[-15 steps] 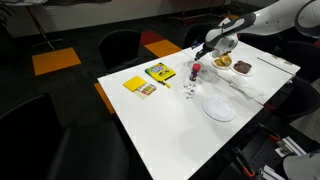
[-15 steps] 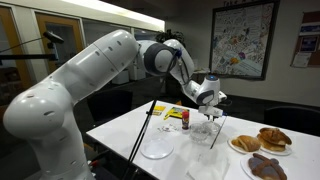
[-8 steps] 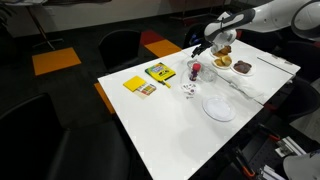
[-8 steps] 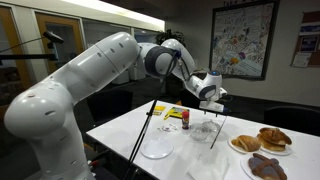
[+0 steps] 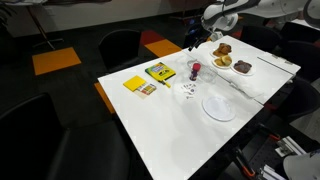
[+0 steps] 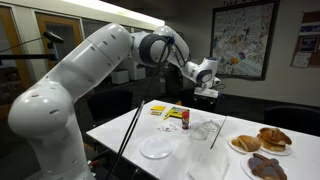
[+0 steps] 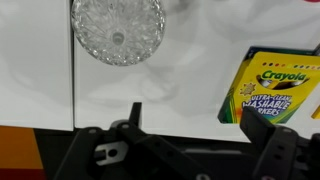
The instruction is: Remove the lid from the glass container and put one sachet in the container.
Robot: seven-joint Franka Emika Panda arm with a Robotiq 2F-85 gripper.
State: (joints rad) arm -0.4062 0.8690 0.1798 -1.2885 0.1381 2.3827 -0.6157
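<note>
lifted higher than a second ago, the black gripper (image 6: 206,93) hangs spread wide and empty above the small clear rounded glass container (image 7: 117,30) on the white table (image 5: 170,120), beside a small red cylinder (image 5: 196,68).

The hand (image 6: 207,90) hangs well above the glass container (image 6: 205,129).

Arm (image 6: 100,60) stretched high, claw (image 6: 206,90) spread wide, empty
</note>
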